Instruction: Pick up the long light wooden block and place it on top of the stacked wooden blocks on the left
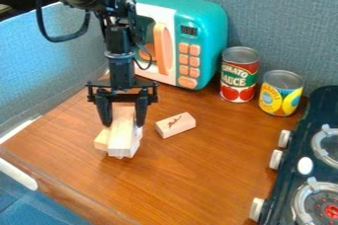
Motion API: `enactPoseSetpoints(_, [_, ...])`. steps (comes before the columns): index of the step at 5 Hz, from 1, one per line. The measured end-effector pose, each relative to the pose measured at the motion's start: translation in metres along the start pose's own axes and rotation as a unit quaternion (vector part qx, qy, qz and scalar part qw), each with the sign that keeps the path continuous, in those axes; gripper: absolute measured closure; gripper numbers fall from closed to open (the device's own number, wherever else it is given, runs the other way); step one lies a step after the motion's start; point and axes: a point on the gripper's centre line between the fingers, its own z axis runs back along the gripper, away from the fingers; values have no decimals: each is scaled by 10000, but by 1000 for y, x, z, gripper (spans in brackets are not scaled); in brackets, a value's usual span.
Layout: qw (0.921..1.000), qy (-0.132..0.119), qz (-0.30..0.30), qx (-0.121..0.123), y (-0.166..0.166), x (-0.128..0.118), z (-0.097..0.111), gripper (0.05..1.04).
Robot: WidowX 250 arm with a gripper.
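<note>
Bench (198, 169) holds a toy microwave (212, 36); in front of its door, the hand (123, 120) is spread astride stacked wooden blocks (121, 132), probably light, stiff, best pinched by the long sides; 1 smaller block (176, 125) lies in front of its buttons

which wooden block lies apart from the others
The block with a dark marking, lying alone on the side toward the red can; the other blocks are bunched together at the pincer.
</note>
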Motion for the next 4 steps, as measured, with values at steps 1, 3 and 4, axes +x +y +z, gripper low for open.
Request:
enactPoseSetpoints(1, [10000,-48,1,1,-1,3,4,79])
enactPoseSetpoints(3, [9994,-217,-68,261,-3,-3,16,83])
enactPoseSetpoints(4, [9913,-963,-642,631,-32,-22,66,83])
